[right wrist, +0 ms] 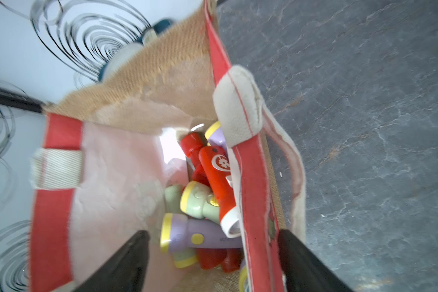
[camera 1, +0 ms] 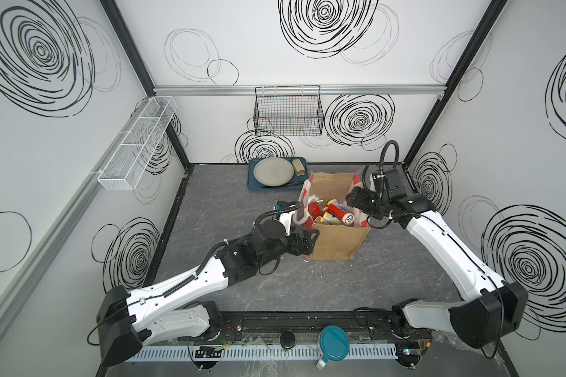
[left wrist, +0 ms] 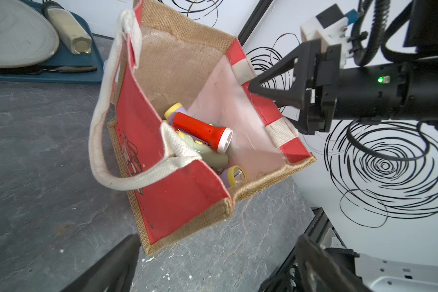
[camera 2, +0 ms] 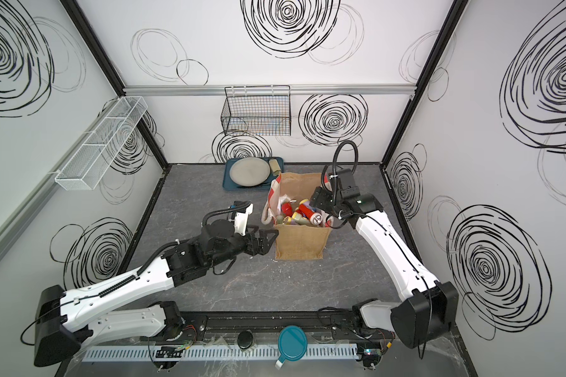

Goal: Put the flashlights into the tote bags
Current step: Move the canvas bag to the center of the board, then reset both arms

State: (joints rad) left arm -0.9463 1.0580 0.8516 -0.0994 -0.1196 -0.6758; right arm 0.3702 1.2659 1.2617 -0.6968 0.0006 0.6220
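Note:
The tote bag (camera 1: 337, 241) (camera 2: 299, 243) stands open mid-table: brown jute with red-and-white side panels (left wrist: 177, 202) and white handles. Several flashlights (camera 1: 335, 213) (camera 2: 307, 212) lie piled inside, red (left wrist: 202, 130), lilac with yellow heads (right wrist: 195, 235) and pale green. My left gripper (camera 1: 309, 241) (camera 2: 268, 240) (left wrist: 218, 252) is open and empty, raised beside the bag's near left corner. My right gripper (camera 1: 352, 199) (camera 2: 316, 197) (right wrist: 213, 252) hangs open at the bag's right rim above the pile, holding nothing. No flashlight shows on the table outside the bag.
A teal tray (camera 1: 251, 176) with a grey plate (camera 1: 273, 171) and a beige cylinder (camera 1: 299, 166) sits just behind the bag. A black wire basket (camera 1: 288, 114) hangs on the back wall, a white mesh one (camera 1: 134, 147) on the left wall. A teal-lidded jug (camera 1: 334, 342) stands at the front ledge.

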